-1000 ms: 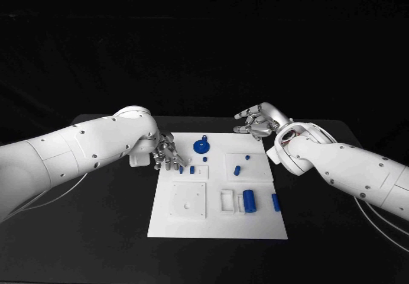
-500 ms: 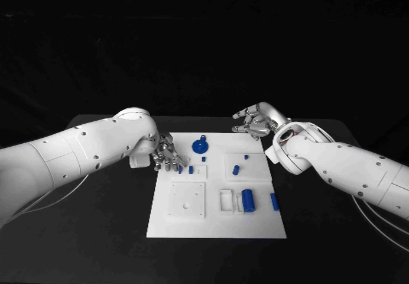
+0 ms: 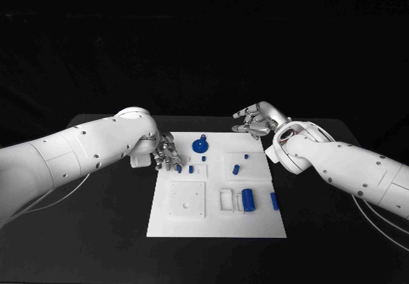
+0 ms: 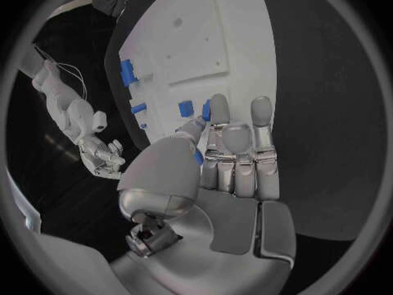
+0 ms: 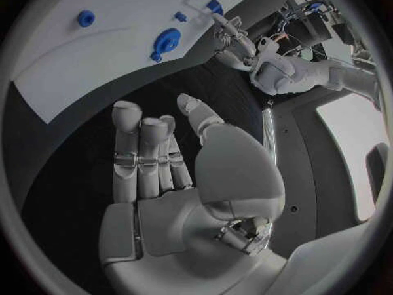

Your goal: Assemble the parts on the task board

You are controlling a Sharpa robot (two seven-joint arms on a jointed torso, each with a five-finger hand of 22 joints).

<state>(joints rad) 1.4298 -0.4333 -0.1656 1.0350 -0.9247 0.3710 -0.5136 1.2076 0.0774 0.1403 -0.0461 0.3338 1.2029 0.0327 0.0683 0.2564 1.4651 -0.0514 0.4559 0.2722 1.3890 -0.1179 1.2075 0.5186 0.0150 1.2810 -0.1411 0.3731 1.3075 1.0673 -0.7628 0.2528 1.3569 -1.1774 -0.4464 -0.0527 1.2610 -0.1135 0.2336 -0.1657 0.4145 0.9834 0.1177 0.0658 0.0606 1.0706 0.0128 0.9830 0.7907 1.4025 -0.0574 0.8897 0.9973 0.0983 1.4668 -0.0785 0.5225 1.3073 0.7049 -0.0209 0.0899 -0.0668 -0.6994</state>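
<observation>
Left hand [image 3: 164, 155], fingers nearly closed and holding nothing, hovers at the task board's [image 3: 256, 228] left edge beside a small blue peg [image 3: 192, 170]. Best pinch that peg squarely, then lift straight. Right hand [image 3: 256, 122] waits empty, loosely curled, beyond the board's far corner.

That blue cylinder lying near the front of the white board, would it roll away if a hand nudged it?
Probably. The blue cylinder lies on its side on the flat white task board, so a sideways nudge would likely roll it. It looks like hard, smooth plastic: probably stiff, light, perhaps slippery.
</observation>
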